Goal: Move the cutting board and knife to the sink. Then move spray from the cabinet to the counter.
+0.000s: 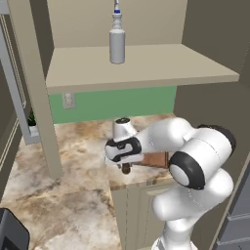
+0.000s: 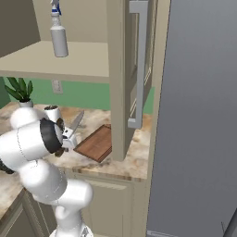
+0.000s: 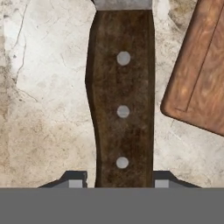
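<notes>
the spray [image 1: 117, 45] stands on the shelf [image 1: 146, 66] inside the cabinet [image 1: 29, 88], above the counter [image 1: 73, 161]. the knife [image 3: 122, 100] is over the counter beside the cutting board [image 3: 199, 74], which lies flat.

One camera sits behind the arm on its left and looks forward and down at the counter [image 1: 73, 161], with the open cabinet [image 1: 141, 66] above it. Another sits behind on the right, and both see the same spray [image 1: 117, 41] on the shelf and the same cutting board [image 2: 97, 143]. The hand camera looks straight down from very close at the knife [image 3: 122, 100] handle, with a corner of the board beside it.
</notes>
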{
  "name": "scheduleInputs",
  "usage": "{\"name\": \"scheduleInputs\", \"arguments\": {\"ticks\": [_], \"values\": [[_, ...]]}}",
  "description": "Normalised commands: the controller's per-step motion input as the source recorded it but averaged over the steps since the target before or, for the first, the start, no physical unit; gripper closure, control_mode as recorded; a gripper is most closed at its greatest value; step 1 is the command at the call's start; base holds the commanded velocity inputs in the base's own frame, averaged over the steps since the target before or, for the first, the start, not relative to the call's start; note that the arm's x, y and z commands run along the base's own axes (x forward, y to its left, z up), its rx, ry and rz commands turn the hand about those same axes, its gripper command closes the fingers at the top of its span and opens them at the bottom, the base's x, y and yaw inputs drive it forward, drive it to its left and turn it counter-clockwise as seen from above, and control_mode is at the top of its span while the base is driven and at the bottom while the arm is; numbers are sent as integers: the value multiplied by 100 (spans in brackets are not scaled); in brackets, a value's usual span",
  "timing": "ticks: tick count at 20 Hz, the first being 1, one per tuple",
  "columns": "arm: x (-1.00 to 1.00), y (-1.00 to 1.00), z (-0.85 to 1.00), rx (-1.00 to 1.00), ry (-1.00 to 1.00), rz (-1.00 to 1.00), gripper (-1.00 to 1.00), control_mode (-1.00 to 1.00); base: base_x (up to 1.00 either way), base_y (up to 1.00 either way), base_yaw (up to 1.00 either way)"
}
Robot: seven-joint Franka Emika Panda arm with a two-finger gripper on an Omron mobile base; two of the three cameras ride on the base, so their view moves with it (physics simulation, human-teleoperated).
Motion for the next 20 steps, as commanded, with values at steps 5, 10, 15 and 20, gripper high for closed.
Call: {"name": "scheduleInputs", "arguments": {"ticks": [5,10,15,20], "values": [[-19,-21,49,2,4,0,100,-100,0,0,0],[-21,-20,54,0,13,0,100,-100,0,0,0],[-49,-24,46,0,3,0,100,-100,0,0,0],[-57,-17,7,0,-2,0,100,-100,0,0,0]]}}
